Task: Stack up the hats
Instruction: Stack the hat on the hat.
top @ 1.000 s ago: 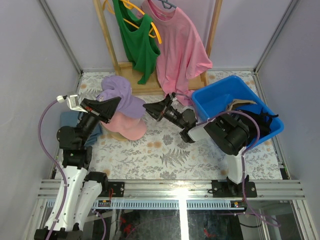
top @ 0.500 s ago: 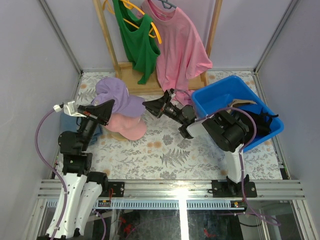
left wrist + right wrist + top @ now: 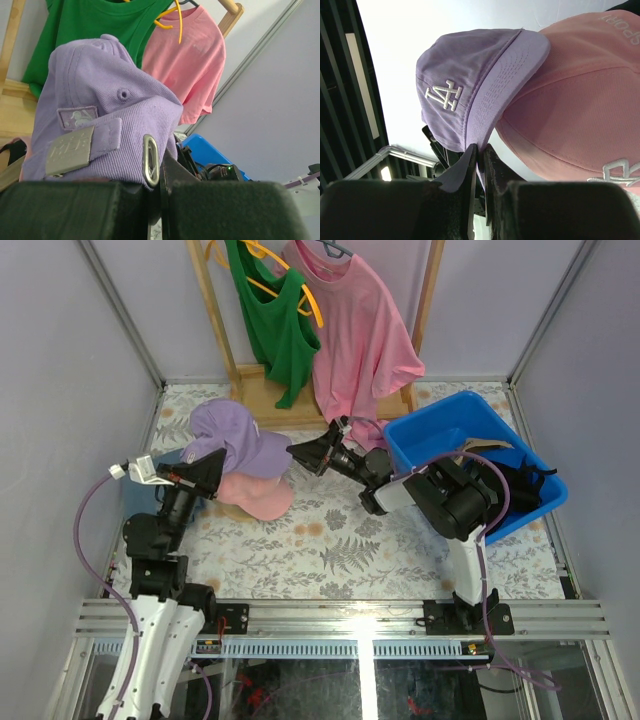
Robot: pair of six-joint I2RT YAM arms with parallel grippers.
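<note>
A lavender hat sits tilted on top of a pink hat at the left of the table. My left gripper is shut on the lavender hat's back edge by the strap buckle; the left gripper fills the bottom of its wrist view. My right gripper is shut on the lavender hat's brim, with the right gripper's jaws pinching the brim edge. The pink hat lies just beneath. A tan hat and a black hat lie in the blue bin.
A wooden rack stands at the back with a green tank top and a pink T-shirt hanging from it. Blue fabric lies by my left arm. Grey walls close in both sides.
My left gripper has drawn back toward the near left with the lavender hat's rear. The right gripper's jaws have narrowed on the brim.
</note>
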